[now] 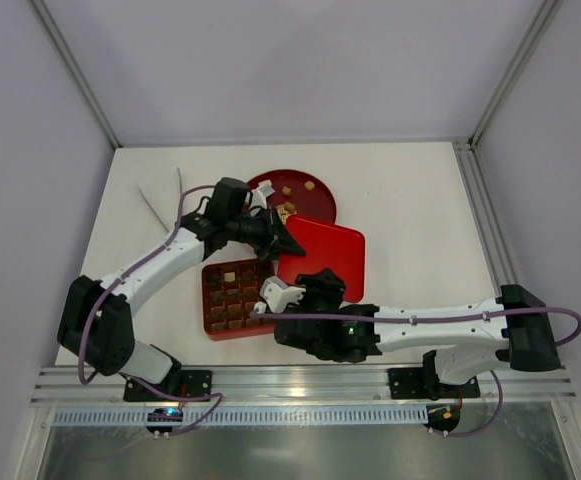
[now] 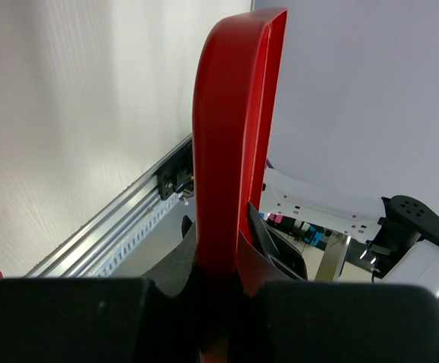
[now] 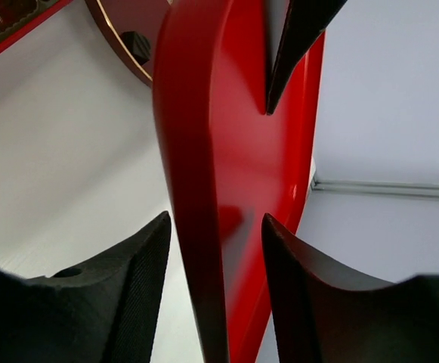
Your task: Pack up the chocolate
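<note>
The flat red lid is tilted between the grid tray and the round plate. My left gripper is shut on its far-left edge; in the left wrist view the lid stands edge-on, clamped in that gripper. My right gripper is open at the lid's near edge, with its fingers on either side of the lid and a gap on both sides. Chocolate pieces fill several cells of the red tray, among them a tan one. More chocolate lies on the round red plate, such as one piece.
White strips lie at the back left of the table. A metal rail runs along the near edge. The enclosure walls close off the back and both sides. In the right wrist view the plate's rim and the tray's corner show.
</note>
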{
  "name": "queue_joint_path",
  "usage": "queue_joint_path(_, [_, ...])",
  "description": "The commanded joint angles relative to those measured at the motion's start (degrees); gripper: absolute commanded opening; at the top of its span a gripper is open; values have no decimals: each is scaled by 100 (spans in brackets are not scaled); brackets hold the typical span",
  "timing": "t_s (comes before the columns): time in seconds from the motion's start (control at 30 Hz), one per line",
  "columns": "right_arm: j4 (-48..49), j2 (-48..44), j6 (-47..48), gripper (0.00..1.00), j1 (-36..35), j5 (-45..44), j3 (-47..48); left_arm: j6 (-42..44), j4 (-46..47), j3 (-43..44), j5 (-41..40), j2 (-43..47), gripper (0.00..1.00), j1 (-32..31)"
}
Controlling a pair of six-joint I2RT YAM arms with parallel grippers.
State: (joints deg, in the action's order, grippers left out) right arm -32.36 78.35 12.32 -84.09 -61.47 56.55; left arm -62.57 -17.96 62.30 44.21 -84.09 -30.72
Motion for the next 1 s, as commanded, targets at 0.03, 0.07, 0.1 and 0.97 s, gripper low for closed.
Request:
queue_joint_path(0.03, [520, 31, 456, 47, -28, -471, 110, 78, -32, -104, 281, 271, 0, -4])
queue_joint_path(0.07, [529, 32, 491, 45, -37, -497, 110, 87, -33, -113, 299, 262, 0, -4])
queue_joint_path(0.1, [538, 66, 543, 42, -46, -506, 128, 95, -33, -122, 308, 271, 0, -4])
queue_joint_path(0.97, [644, -21, 781, 4, -72, -779, 347, 1009, -1085, 853, -157, 561, 81, 259])
